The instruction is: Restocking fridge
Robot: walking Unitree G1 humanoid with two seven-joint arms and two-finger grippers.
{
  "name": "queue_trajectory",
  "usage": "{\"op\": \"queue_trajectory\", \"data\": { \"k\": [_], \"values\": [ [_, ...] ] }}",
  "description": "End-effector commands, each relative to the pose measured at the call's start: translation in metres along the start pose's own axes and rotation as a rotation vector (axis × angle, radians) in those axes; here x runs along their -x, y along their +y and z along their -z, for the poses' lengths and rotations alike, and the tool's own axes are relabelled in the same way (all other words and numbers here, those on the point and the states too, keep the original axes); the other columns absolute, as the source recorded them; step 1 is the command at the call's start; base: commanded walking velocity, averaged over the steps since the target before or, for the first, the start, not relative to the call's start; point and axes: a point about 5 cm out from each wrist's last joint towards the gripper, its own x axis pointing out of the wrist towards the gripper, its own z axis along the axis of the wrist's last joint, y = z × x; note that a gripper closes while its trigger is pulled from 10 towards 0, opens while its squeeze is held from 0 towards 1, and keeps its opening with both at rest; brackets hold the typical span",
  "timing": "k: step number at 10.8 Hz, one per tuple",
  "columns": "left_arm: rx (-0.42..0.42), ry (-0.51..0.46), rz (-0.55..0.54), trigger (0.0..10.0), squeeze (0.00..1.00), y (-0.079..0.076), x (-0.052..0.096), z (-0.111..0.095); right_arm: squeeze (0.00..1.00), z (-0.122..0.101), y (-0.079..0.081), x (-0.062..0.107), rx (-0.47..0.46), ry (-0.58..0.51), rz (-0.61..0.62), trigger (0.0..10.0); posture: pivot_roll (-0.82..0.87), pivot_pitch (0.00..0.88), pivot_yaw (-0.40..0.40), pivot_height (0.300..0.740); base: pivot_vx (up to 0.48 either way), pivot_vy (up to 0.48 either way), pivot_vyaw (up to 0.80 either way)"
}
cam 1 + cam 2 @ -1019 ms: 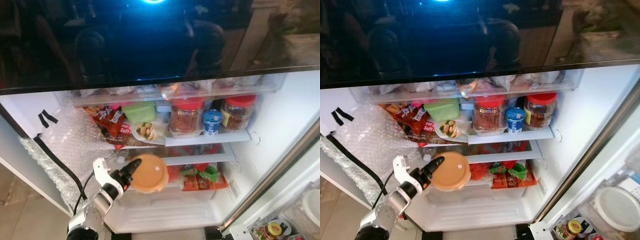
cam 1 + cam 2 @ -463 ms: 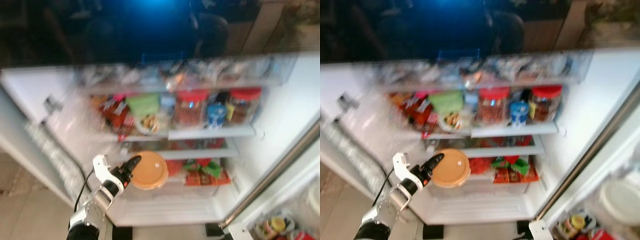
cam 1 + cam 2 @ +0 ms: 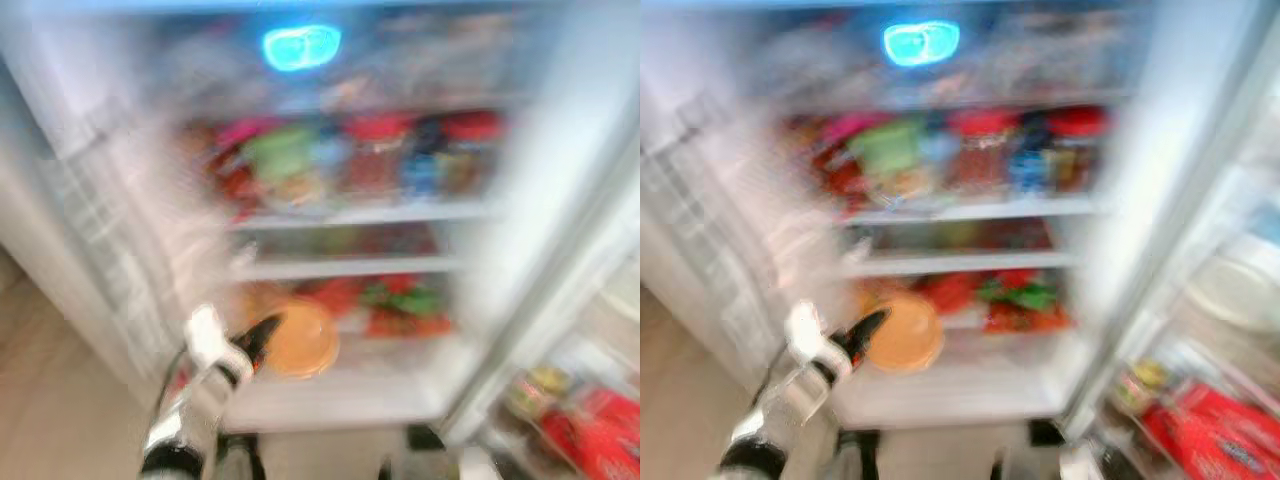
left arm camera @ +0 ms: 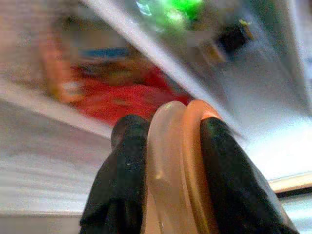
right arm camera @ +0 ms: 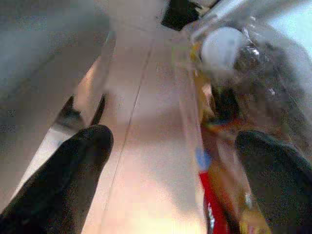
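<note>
Orange-lidded container, lower centre of the blurred left eye view, sits before the fridge's bottom shelf. In the left wrist view, the left claw pinches its rim: probably light, rigid, slippery. Right wrist view: right claw spread wide, empty.

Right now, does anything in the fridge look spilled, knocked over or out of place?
Nothing stands out, though the head views are too blurred for detail. The left gripper holds an orange-lidded container by its edge before the lower shelf.

Bright, overexposed, heavy motion blur throughout
</note>
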Motion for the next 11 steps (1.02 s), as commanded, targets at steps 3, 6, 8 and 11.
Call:
{"op": "queue_trajectory", "data": {
  "k": [3, 6, 8, 11],
  "values": [
    [0.0, -0.016, 0.014, 10.0, 0.0, -0.001, -0.002, -0.004, 0.0, -0.005, 0.004, -0.001, -0.013, -0.028, -0.01, 10.0, -0.08, 0.0, 0.036, 0.622, 0.0, 0.0, 0.0],
    [0.016, -0.031, 0.052, 10.0, 0.0, -0.009, -0.009, -0.008, 0.0, -0.005, 0.006, -0.001, -0.026, -0.037, -0.011, 10.0, -0.09, 0.0, 0.046, 0.622, 0.081, 0.0, 0.0],
    [0.012, -0.027, 0.059, 10.0, 0.0, -0.009, -0.011, -0.008, 0.0, -0.005, 0.006, -0.001, -0.025, -0.035, -0.011, 10.0, -0.09, 0.0, 0.049, 0.622, 0.261, 0.0, 0.0],
    [0.004, -0.028, 0.063, 10.0, 0.0, -0.009, -0.011, -0.009, 0.0, -0.005, 0.005, -0.001, -0.015, -0.027, -0.004, 10.0, -0.08, 0.0, 0.049, 0.622, 0.092, 0.0, -0.15]
  ]
}}
